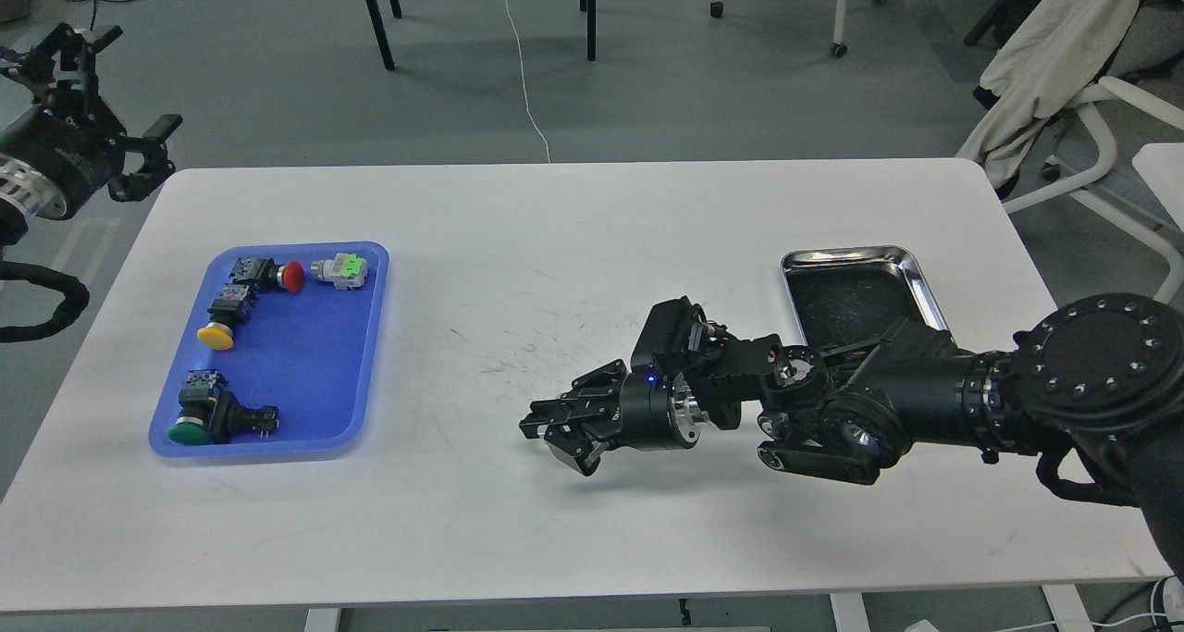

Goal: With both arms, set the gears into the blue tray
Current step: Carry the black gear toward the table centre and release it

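Note:
The blue tray point(319, 364) lies on the left part of the white table and holds several push-button switches. No gears show anywhere in this view. My right gripper point(555, 439) hovers low over the middle of the table, pointing left toward the tray, about a hundred and fifty pixels short of its right rim. Its dark fingers point(539, 422) overlap, so I cannot make out a gap or anything held. My left gripper point(125, 81) hangs beyond the table's far-left corner, above the floor, with its claws spread wide and nothing in them.
A shiny steel tray point(925, 285) with a dark inside sits at the right, partly covered by my right arm. In the blue tray are a red-capped switch point(280, 275), a yellow-capped one point(220, 327), a green-capped one point(199, 419) and a green-and-white part point(340, 269).

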Motion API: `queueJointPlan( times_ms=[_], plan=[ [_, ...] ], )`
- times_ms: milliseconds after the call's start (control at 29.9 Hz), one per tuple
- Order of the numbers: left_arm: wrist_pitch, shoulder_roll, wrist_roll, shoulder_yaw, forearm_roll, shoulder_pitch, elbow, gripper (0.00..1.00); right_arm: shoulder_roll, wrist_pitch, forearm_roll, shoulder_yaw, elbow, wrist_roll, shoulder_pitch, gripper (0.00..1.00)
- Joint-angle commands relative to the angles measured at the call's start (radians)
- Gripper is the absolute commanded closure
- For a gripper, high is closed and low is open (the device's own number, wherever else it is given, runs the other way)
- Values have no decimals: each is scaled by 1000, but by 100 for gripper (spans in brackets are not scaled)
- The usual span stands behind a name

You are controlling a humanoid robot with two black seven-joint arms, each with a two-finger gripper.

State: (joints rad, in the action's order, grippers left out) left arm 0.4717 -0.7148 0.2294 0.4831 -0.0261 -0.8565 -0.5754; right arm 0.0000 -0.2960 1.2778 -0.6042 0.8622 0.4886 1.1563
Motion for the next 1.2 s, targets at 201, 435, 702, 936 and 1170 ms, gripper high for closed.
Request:
queueJointPlan(
  times_ms=[201, 435, 702, 936, 1170],
  plan=[
    [-2, 2, -1, 0, 0, -1, -1, 1, 0, 8, -3, 15, -26, 0, -18, 67],
    [-5, -5, -1, 0, 0, -1, -18, 1, 0, 8, -12, 50, -35, 0, -20, 47],
    [-4, -14, -1, -1, -1, 0, -18, 1, 0, 17, -104, 201, -83, 0, -11, 23],
    [-5, -20, -1, -12, -8, 19, -43, 1, 0, 52, -359, 322, -123, -16, 78, 15],
    [-8, -57, -1, -64, -20, 19, -133, 1, 0, 96, -673, 377, -124, -74, 201, 15]
  ],
)
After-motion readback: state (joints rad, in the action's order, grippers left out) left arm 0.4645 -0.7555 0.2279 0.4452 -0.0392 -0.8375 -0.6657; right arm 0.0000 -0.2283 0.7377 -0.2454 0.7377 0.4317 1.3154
